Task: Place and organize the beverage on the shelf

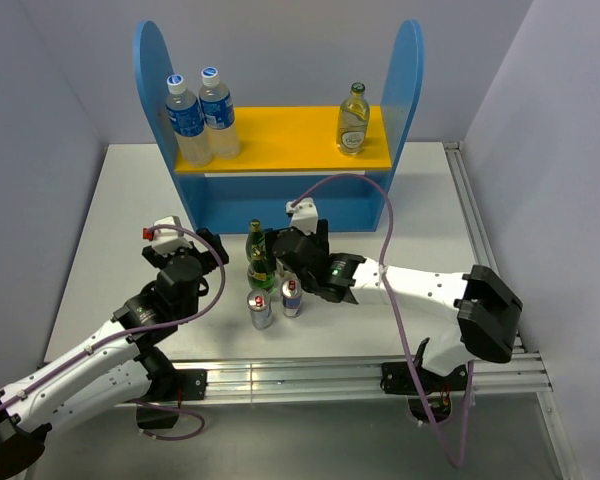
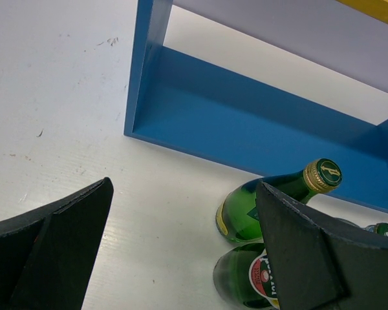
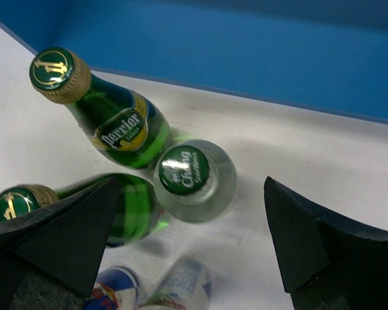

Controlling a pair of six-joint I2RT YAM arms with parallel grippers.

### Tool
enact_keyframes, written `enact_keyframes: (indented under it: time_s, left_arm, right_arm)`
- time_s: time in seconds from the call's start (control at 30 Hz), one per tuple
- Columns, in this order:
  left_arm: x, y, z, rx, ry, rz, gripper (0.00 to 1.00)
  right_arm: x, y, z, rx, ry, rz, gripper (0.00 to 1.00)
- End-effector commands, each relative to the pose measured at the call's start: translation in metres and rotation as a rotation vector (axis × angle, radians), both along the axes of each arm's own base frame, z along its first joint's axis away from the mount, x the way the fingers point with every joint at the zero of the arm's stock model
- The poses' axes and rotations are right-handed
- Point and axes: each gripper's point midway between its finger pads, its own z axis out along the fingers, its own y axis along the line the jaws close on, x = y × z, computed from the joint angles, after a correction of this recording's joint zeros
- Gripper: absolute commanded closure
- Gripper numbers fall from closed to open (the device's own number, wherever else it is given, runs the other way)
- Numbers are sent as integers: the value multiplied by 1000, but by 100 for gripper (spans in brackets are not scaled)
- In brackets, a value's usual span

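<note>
White table [image 1: 110,220] and grey walls are framing your workspace, with the shelf [image 1: 408,80] standing at the far edge. Your right arm [image 1: 430,285] is reaching in from the right and stretching low across the table toward the shelf's base. Your left arm [image 1: 90,360] is angling up from the near left corner. Your right fingers [image 3: 323,245] are standing spread wide, gripping nothing, and a clear bottle [image 3: 195,179] with a green cap is sitting upright below and between them. Your left fingers [image 2: 58,239] are likewise splayed and empty over bare table, with two green bottles [image 2: 271,194] partly hidden behind one finger. Two cans [image 1: 261,308] are standing on the near side of those bottles. On the shelf's yellow board [image 1: 280,135], two blue-labelled water bottles [image 1: 185,120] are standing at the left and one pale yellow bottle [image 1: 353,118] at the right.
</note>
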Motion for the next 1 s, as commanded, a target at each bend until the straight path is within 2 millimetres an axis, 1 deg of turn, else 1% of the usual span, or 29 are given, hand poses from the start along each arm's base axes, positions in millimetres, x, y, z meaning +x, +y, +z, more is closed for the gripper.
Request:
enact_keyframes:
  time_s: [0.0,0.03,0.07,0.23,0.37,0.4,0.47,0.5,0.63,0.67,0.73,0.77,0.8,0.83,0.87,0.9,0.93,0.97]
  left_arm:
    - [0,0,3,-26,-13,5,1]
    - [0,0,3,-27,-13,3,1]
    - [0,0,2,-27,-12,2,1]
    - [0,0,2,-26,-12,0,1]
    - [0,-1,2,-26,-12,-2,1]
    - [0,-1,3,-27,-13,-2,1]
    - [0,-1,3,-27,-13,-2,1]
    - [0,-1,3,-27,-13,-3,1]
    - [0,0,2,-25,-10,0,1]
    - [0,-1,3,-26,-11,0,1]
    - [0,0,3,-26,-11,2,1]
    - [0,-1,2,-26,-11,0,1]
    - [0,-1,2,-26,-11,0,1]
    - [0,-1,3,-26,-12,0,1]
    - [0,-1,3,-25,-11,-2,1]
    - [0,0,3,-26,-11,2,1]
    - [0,0,3,-25,-12,1,1]
    - [0,-1,3,-26,-12,-2,1]
  right_arm:
    - [16,19,28,118,-57,-31,1]
    - [18,19,23,109,-53,-32,1]
    - [20,19,22,108,-56,-42,1]
    - [31,13,13,91,-55,-80,7]
    - [37,8,9,89,-57,-113,18]
    - [38,7,8,93,-56,-120,23]
    - [40,5,4,88,-56,-132,27]
    - [40,6,5,93,-59,-131,28]
    - [43,8,0,81,-56,-135,36]
    - [44,8,0,78,-55,-137,41]
    - [45,10,-3,75,-49,-130,48]
    - [45,11,-3,77,-47,-129,64]
    - [45,10,-5,71,-42,-130,74]
    - [46,11,-4,75,-41,-132,81]
    - [46,11,-4,74,-40,-134,91]
    - [46,9,-8,60,-33,-137,95]
    - [46,10,-6,62,-36,-142,99]
    - [47,9,-5,60,-37,-145,100]
